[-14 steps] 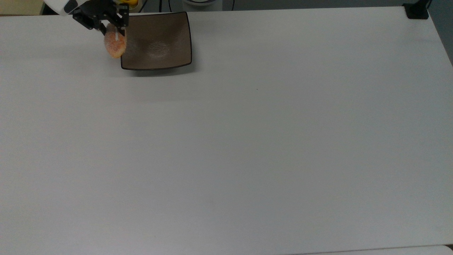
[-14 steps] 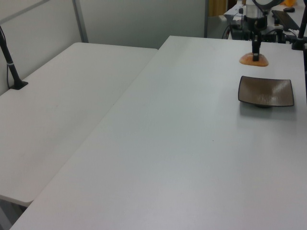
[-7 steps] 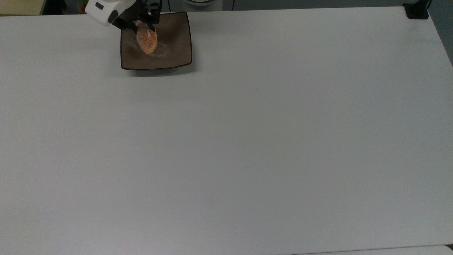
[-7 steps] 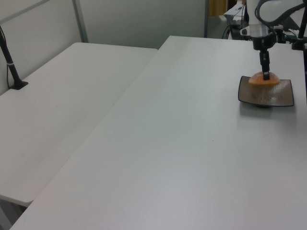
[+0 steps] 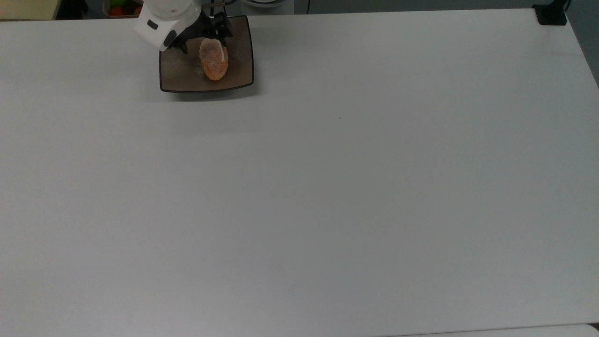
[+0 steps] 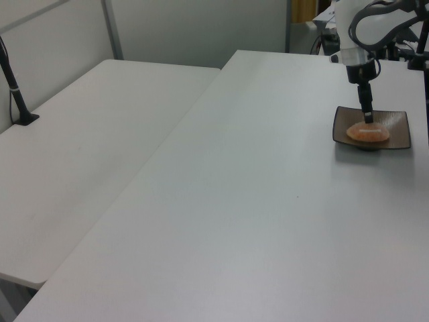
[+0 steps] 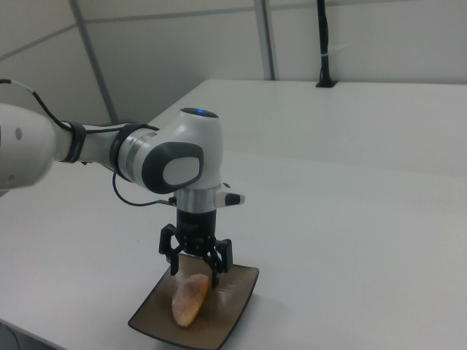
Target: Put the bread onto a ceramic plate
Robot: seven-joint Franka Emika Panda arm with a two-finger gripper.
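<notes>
Bread [image 5: 214, 59]: lying in the dip of the ceramic plate [image 5: 179, 77] on the worktop [image 5: 327, 187]; gripper [image 7: 195, 275] directly above, fingers apparently spread and not clamping it; placement seemingly done, withdrawal outstanding.

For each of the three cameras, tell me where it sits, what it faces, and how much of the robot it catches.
Top view: overhead, looking down on the table; wrist and hand at the plate.
Left view: low at one table end, looking along it; forearm and hand far off.
Right view: close, near the plate's end; arm, wrist and hand.
All three share the bread lying in the plate under the hand.
</notes>
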